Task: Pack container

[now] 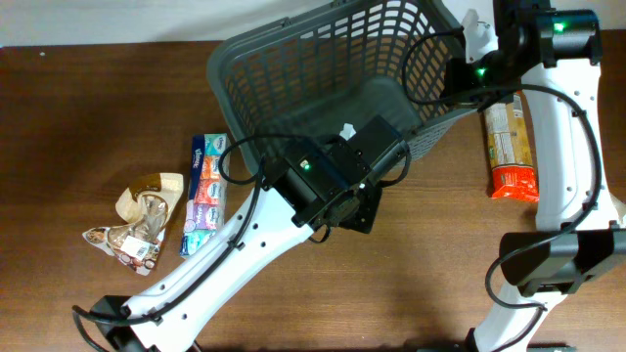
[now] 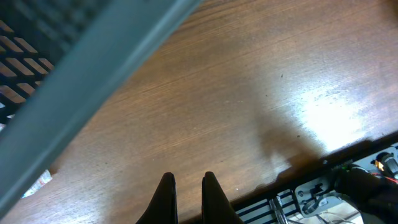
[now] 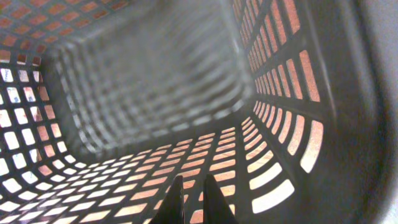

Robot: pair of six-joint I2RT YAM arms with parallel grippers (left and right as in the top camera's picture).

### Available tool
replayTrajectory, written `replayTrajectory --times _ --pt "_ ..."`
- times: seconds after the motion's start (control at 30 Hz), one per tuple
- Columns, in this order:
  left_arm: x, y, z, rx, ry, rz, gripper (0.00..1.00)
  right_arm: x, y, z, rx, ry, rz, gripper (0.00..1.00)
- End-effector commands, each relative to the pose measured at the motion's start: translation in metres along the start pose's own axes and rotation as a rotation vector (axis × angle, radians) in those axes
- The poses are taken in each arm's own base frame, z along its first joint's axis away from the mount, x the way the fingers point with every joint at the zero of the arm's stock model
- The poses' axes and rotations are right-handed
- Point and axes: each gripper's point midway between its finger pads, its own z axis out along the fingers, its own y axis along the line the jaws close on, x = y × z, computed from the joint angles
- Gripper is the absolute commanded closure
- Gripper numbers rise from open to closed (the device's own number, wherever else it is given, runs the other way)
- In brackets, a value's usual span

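Note:
The container, a large dark grey basket [image 1: 223, 78] with lattice sides, stands at the back middle of the wooden table and looks tipped. My left gripper [image 1: 360, 213] hovers just outside its front rim. In the left wrist view the fingers [image 2: 188, 179] are close together with nothing between them, over bare wood, and the basket rim [image 2: 93, 68] runs across the upper left. My right gripper [image 1: 442, 80] reaches in at the basket's right side. In the right wrist view its fingers [image 3: 193, 182] are shut and empty above the lattice wall [image 3: 143, 74].
A long blue and red tissue pack [image 1: 205, 194] lies left of the basket. Brown snack packets [image 1: 142, 220] lie further left. An orange and red packet [image 1: 511, 147] lies right of the basket. The table's front edge and cables [image 2: 348, 180] show in the left wrist view.

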Motion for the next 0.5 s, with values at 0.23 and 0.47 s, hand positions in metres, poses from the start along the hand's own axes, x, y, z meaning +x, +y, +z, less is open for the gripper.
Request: replayTrajectory --times 0.23,0.47 --pt "-0.014 0.028 -0.001 -0.052 -0.030 -0.068 0.98 0.010 0.020 0.003 0.005 0.041 -0.071 0.96" --pt "-0.020 0.042 -0.001 -0.070 -0.038 -0.104 0.98 0.016 0.037 0.008 0.028 0.063 -0.125 0.96"
